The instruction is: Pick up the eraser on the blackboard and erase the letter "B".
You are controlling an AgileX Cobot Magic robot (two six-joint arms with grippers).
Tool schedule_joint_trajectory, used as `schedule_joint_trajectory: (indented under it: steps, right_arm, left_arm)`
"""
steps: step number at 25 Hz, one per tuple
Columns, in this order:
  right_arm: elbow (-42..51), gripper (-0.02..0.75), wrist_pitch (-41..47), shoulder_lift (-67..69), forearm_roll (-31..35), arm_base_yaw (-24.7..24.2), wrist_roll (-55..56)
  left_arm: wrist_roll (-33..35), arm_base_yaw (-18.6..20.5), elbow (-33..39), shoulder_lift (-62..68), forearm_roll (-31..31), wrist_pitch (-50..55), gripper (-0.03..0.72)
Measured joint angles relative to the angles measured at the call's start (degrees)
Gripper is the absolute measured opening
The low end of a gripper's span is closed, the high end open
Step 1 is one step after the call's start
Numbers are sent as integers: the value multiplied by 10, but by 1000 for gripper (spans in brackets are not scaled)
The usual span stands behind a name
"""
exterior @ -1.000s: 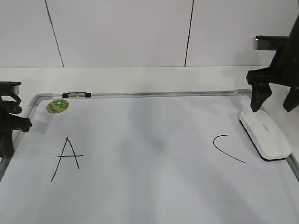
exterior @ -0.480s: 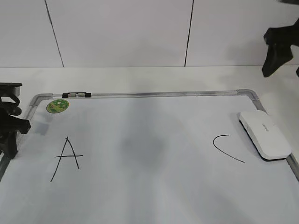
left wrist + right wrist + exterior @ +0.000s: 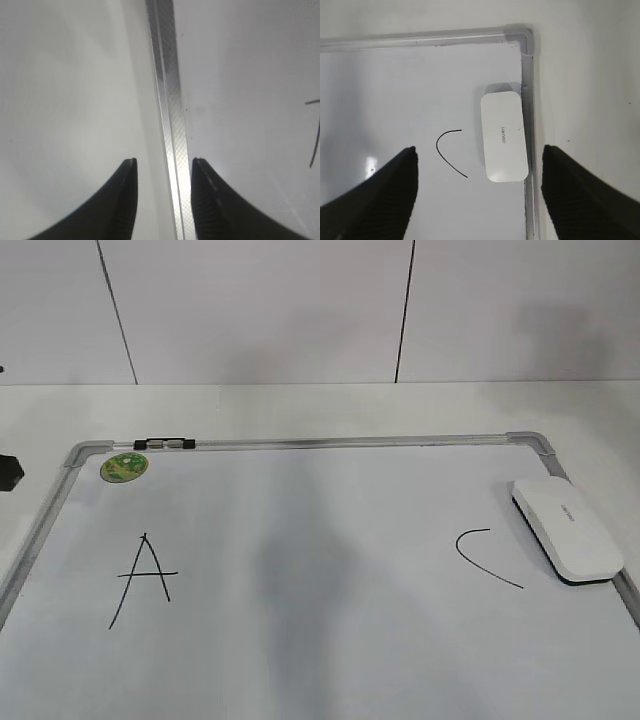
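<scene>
Both arms have pulled out of the exterior shot since a second ago. The eraser [image 3: 504, 137] lies against the blackboard [image 3: 300, 443] right frame, long axis along it, centred under the right tool [image 3: 479, 160], spread wide. Left tool [image 3: 162, 167] (narrowly parted) straddles the left frame. No letter "B" visible, just A [image 3: 143, 580] and C [image 3: 485, 557].

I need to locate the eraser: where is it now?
In the exterior view the eraser lies on the blackboard at its right edge, right of the curved stroke.
</scene>
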Motion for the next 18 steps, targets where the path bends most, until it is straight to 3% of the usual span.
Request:
schedule_joint_trajectory:
  steps: [6,18]
  right_arm:
    - [40,590,4,-105,17,0,1]
    - [251,588,8,-337,17,0,3]
  left_arm:
    - [0,0,1,-74,4,66,277]
    - [0,0,3,-293,4,90,276]
